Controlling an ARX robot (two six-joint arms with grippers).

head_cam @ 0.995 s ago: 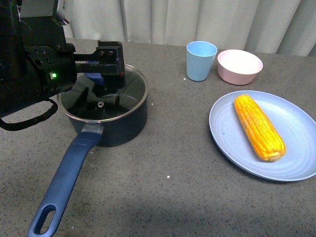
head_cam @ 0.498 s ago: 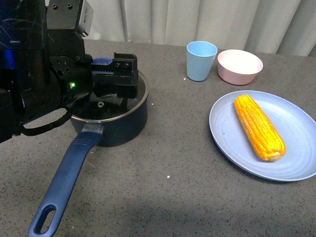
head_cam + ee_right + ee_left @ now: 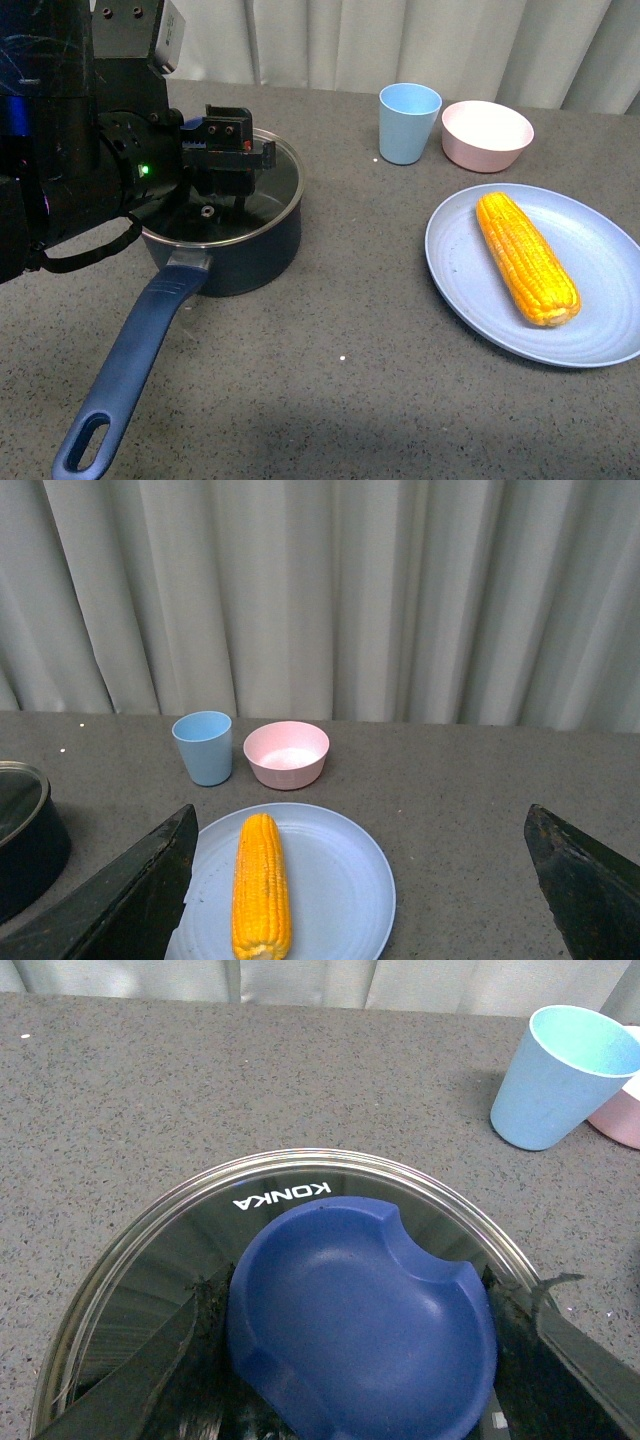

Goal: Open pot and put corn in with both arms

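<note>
The pot [image 3: 250, 250] handle [image 3: 140, 350] points toward me. The corn [image 3: 527, 258] lies near-to-far on its plate [image 3: 600, 335]. Only my wrist views show the left pincer [image 3: 365, 1390] closing around the lid knob [image 3: 360, 1300] and the right pincer [image 3: 360, 820] spread wide.

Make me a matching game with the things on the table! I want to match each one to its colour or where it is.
Things:
1. corn
2. cup
3. bowl
4. glass lid

Clues:
a. pink
b. lying on the blue plate
c. sitting on the pot, with the left gripper over it
d. light blue, standing upright next to the bowl

Pairs: 1-b, 2-d, 3-a, 4-c
</note>
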